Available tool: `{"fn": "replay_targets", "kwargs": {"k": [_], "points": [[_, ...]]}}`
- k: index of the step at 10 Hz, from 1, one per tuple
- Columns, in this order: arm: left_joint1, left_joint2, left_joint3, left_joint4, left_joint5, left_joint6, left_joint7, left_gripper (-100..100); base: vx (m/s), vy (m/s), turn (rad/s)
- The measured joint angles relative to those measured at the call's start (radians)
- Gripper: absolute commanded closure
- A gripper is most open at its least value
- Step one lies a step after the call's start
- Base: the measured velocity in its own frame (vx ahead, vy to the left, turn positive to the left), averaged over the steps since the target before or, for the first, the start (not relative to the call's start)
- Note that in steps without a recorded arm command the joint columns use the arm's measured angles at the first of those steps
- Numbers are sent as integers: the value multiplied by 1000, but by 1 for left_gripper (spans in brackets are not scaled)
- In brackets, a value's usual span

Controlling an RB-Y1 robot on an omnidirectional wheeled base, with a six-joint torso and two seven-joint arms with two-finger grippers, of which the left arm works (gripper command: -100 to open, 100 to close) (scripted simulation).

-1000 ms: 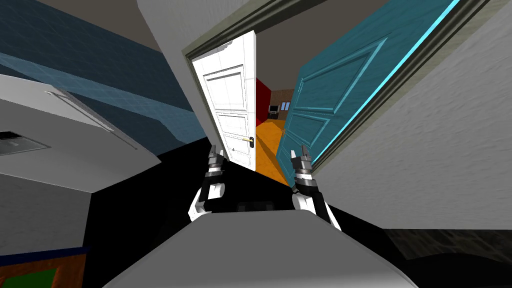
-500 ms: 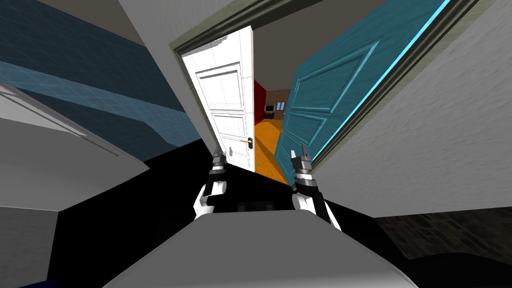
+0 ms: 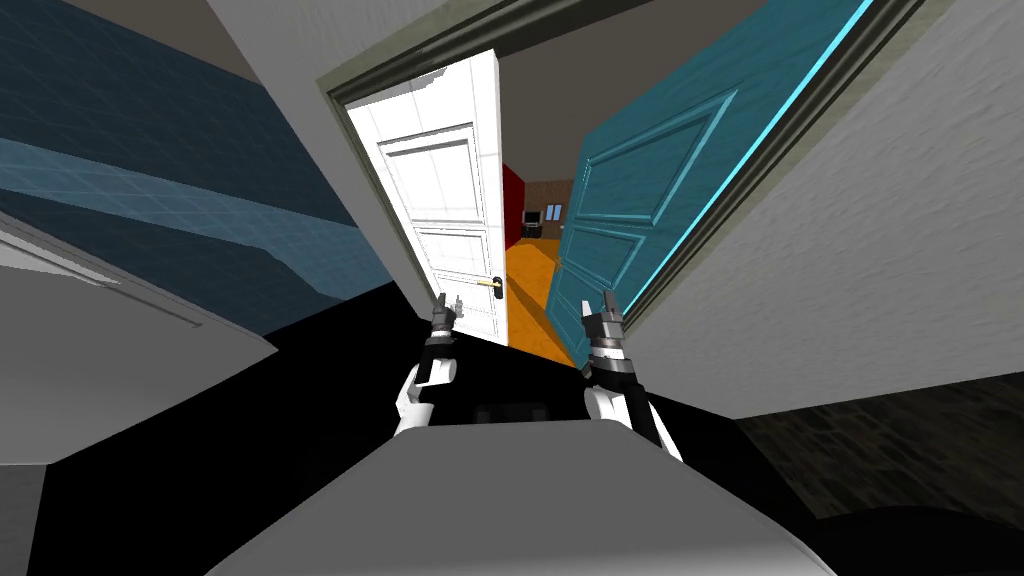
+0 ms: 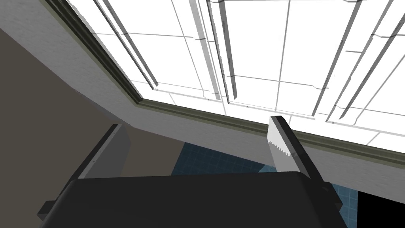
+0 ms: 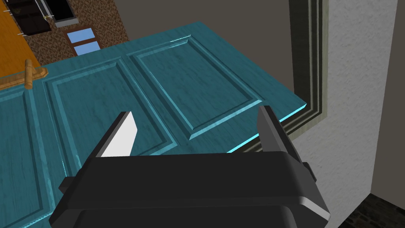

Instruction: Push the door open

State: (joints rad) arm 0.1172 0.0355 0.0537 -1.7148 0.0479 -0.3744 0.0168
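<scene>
Since a second ago the whole head view has been shifted, so the base is judged to have been carried toward the white door point(image 3: 445, 200), and the left gripper point(image 3: 447, 303) has been brought closer to that door's lower panel. Its fingers are spread, with nothing between them; whether the tips touch the white door cannot be told. The right gripper point(image 3: 605, 300), to the right of the white door, is likewise held spread and faces the teal door point(image 3: 650, 180). Both leaves are seen ajar, with a gap between them. A handle point(image 3: 490, 284) is set at the white door's free edge. Beyond the white door an orange floor point(image 3: 530, 290) and a red wall point(image 3: 512, 205) are seen. The push is best made near that free edge, away from the hinge side at the frame point(image 4: 221, 117), and the advance kept slow and square so that the blades are not slid off. No writing or brand can be read.
</scene>
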Motion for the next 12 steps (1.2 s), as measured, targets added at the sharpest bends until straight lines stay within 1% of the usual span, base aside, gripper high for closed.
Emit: {"fn": "replay_targets", "kwargs": {"k": [1,3,4,6,7,8,10,11,12], "points": [[-18,0,2,26,-1,1,-5,-100,34,84,-83],[-40,-6,3,79,-5,-2,-14,-100,43,62,-104],[-50,-1,7,101,-3,-3,-14,-100,33,70,-121],[-88,1,14,158,-4,3,-18,-100,34,83,-135],[-101,-1,16,187,-5,1,-22,-100,17,86,-108],[-123,1,21,226,-5,0,-25,-100,26,117,-217],[-143,-2,23,262,-6,12,-31,-100,34,73,-93],[-165,-2,28,295,-6,12,-34,-100,48,91,-189],[-187,-3,32,330,-7,9,-37,-100,34,84,-76]]}}
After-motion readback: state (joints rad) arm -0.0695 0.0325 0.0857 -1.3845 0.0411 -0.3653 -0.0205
